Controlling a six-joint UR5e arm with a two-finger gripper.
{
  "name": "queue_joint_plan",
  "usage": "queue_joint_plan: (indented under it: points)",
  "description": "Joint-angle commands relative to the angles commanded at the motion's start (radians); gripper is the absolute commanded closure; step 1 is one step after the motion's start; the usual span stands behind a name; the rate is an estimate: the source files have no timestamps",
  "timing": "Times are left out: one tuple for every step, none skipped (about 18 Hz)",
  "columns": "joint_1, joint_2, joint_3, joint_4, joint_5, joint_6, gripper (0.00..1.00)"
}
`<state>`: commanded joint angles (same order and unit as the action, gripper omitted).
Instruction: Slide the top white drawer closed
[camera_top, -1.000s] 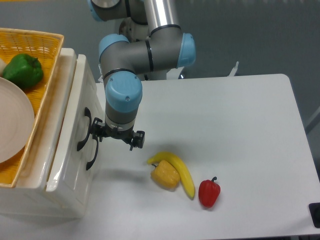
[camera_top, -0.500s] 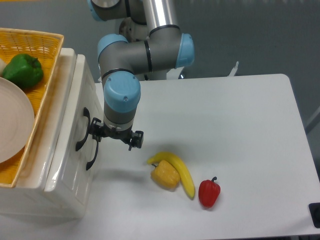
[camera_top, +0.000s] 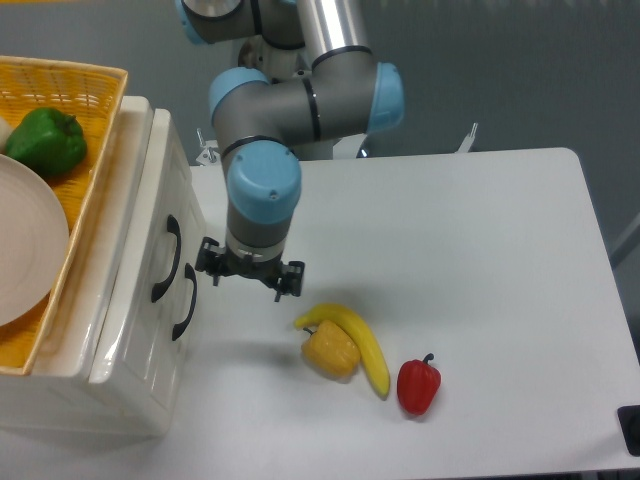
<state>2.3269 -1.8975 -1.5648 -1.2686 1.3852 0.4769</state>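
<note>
The top white drawer (camera_top: 140, 235) is in the white cabinet at the left, with its black curved handle (camera_top: 164, 258) on the front. Its front looks level with the lower drawer front, whose handle (camera_top: 185, 302) sits just to the right. My gripper (camera_top: 250, 273) hangs over the table just right of the handles, a small gap away from them. Its fingers are spread and hold nothing.
A yellow woven basket (camera_top: 90, 85) on the cabinet top holds a green pepper (camera_top: 45, 140) and a white plate (camera_top: 25, 240). A banana (camera_top: 360, 340), a yellow pepper (camera_top: 330, 350) and a red pepper (camera_top: 418, 385) lie on the white table (camera_top: 480, 260).
My gripper was against the top drawer's handle and pushed it left; the drawer front went in. The gripper has now drawn back to the right, off the handle.
</note>
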Motion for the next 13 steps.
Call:
queue_joint_plan:
  points:
    - [0.014, 0.002, 0.009, 0.000, 0.002, 0.020, 0.00]
    - [0.026, 0.012, 0.009, 0.000, 0.012, 0.049, 0.00]
    - [0.034, 0.017, 0.008, 0.000, 0.044, 0.093, 0.00]
    - [0.038, 0.018, 0.003, 0.000, 0.087, 0.147, 0.00]
    - [0.042, 0.018, -0.001, 0.000, 0.133, 0.195, 0.00]
    - [0.058, 0.020, -0.003, -0.003, 0.167, 0.225, 0.00]
    - [0.081, 0.021, -0.003, -0.003, 0.172, 0.241, 0.00]
    - [0.098, 0.021, -0.004, -0.002, 0.173, 0.249, 0.00]
    - [0.112, 0.020, -0.005, 0.001, 0.175, 0.259, 0.00]
    - [0.133, 0.021, -0.003, 0.003, 0.175, 0.293, 0.00]
    - [0.158, 0.020, -0.003, 0.006, 0.173, 0.346, 0.00]
    - [0.182, 0.020, -0.001, 0.006, 0.175, 0.398, 0.00]
    - [0.215, 0.018, -0.001, 0.005, 0.175, 0.445, 0.00]
